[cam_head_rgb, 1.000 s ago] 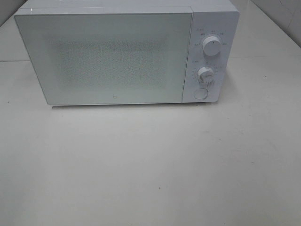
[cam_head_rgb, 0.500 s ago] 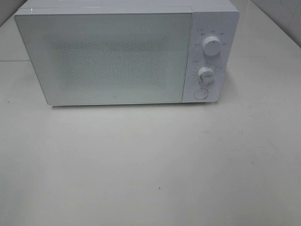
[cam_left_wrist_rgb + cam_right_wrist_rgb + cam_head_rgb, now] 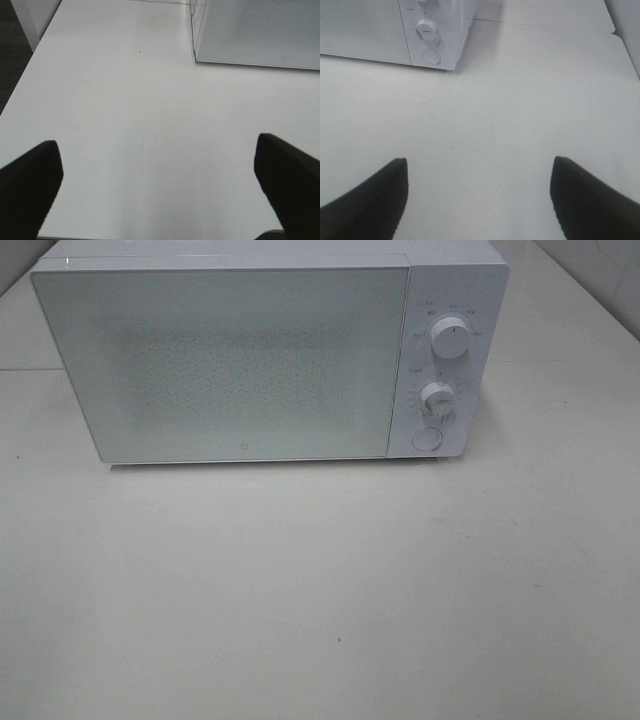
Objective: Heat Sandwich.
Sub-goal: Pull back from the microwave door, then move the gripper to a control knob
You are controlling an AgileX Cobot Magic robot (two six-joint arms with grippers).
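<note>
Nearest me, the left gripper [image 3: 157, 150] hangs low over the white tabletop [image 3: 320, 600] with its two dark fingers spread wide and nothing between them. The right gripper [image 3: 480, 165] is the same: fingers wide apart, empty. Neither arm reaches into the high view.

Between them and the appliance lies a broad stretch of bare table, so there is plenty of room to come forward. On the left arm's side the table edge [image 3: 22, 80] drops to dark floor, close enough to mind on a wide swing. On the right arm's side the edge sits farther out.

Farther back stands the white box-shaped microwave [image 3: 450, 280], its frosted speckled door [image 3: 230, 365] shut flush. On its panel are two white round dials [image 3: 451, 339] above a round button [image 3: 427, 439].

The sandwich shows in no view, and the door hides the inside. I cannot tell whether it is in there, so I can't judge how far along the heating is.
</note>
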